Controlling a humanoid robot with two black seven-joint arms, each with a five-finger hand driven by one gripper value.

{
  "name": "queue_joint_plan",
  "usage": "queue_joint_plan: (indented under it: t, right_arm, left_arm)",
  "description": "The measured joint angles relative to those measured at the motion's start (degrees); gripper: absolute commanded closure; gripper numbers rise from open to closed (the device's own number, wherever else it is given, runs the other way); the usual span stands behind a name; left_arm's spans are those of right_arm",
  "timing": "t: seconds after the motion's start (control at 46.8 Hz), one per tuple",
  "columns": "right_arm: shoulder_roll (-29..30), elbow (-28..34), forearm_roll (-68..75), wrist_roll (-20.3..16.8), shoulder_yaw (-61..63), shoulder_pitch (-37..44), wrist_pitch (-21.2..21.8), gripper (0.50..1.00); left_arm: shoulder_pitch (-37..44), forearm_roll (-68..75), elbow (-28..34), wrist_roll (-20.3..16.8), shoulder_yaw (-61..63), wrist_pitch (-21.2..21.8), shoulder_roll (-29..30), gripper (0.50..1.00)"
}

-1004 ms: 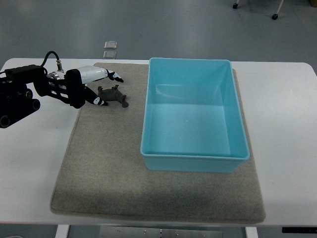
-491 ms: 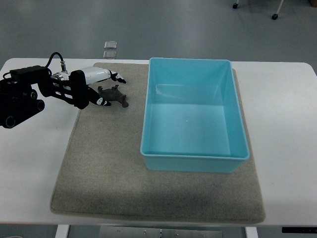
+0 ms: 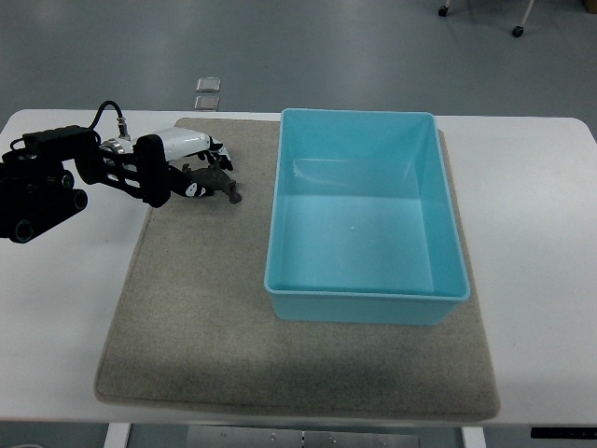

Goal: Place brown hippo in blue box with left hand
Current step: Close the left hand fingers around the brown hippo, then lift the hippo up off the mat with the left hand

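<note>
Fingers [image 3: 207, 159] of the left hand [image 3: 182, 168], glossy white with dark tips, are curling around the brown hippo [image 3: 216, 179] but whether they grip it yet I cannot tell. That small, matte dark toy lies on the felt-like grey mat [image 3: 187, 308], just left of the blue box [image 3: 364, 219], its long axis pointing toward that smooth, hard-walled plastic box.

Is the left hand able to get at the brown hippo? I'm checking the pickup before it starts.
Probably yes: the left hand is already at the brown hippo on the mat, with nothing between them.
</note>
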Motion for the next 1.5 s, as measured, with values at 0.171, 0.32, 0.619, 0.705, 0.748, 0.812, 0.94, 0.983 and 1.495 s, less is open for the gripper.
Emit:
queue_joint_plan:
  t: [0.171, 0.32, 0.619, 0.705, 0.748, 0.812, 0.94, 0.983, 1.495]
  right_arm:
    - [0.0, 0.0, 0.0, 0.0, 0.0, 0.0, 0.0, 0.564]
    - [0.0, 0.0, 0.0, 0.0, 0.0, 0.0, 0.0, 0.564]
    - [0.0, 0.0, 0.0, 0.0, 0.0, 0.0, 0.0, 0.564]
    - [0.0, 0.0, 0.0, 0.0, 0.0, 0.0, 0.0, 0.564]
    - [0.0, 0.0, 0.0, 0.0, 0.0, 0.0, 0.0, 0.564]
    - [0.0, 0.0, 0.0, 0.0, 0.0, 0.0, 0.0, 0.564]
    - [0.0, 0.0, 0.0, 0.0, 0.0, 0.0, 0.0, 0.564]
    - [0.0, 0.0, 0.0, 0.0, 0.0, 0.0, 0.0, 0.564]
    - [0.0, 0.0, 0.0, 0.0, 0.0, 0.0, 0.0, 0.564]
  left_arm:
    - [0.0, 0.0, 0.0, 0.0, 0.0, 0.0, -0.3, 0.834]
    - [-0.1, 0.0, 0.0, 0.0, 0.0, 0.1, -0.3, 0.864]
    - [-0.2, 0.0, 0.0, -0.1, 0.1, 0.1, -0.2, 1.000]
    - [-0.2, 0.3, 0.0, -0.1, 0.1, 0.1, -0.1, 1.000]
    - [-0.2, 0.6, 0.0, -0.1, 0.1, 0.1, -0.1, 1.000]
    - [-0.3, 1.0, 0.0, -0.1, 0.1, 0.1, -0.1, 1.000]
    - [-0.4, 1.3, 0.0, -0.1, 0.0, 0.1, -0.1, 1.000]
    - [-0.4, 1.3, 0.0, -0.1, -0.1, 0.1, -0.1, 1.000]
    - [-3.2, 2.2, -0.9, -0.1, -0.2, -1.1, 1.1, 1.000]
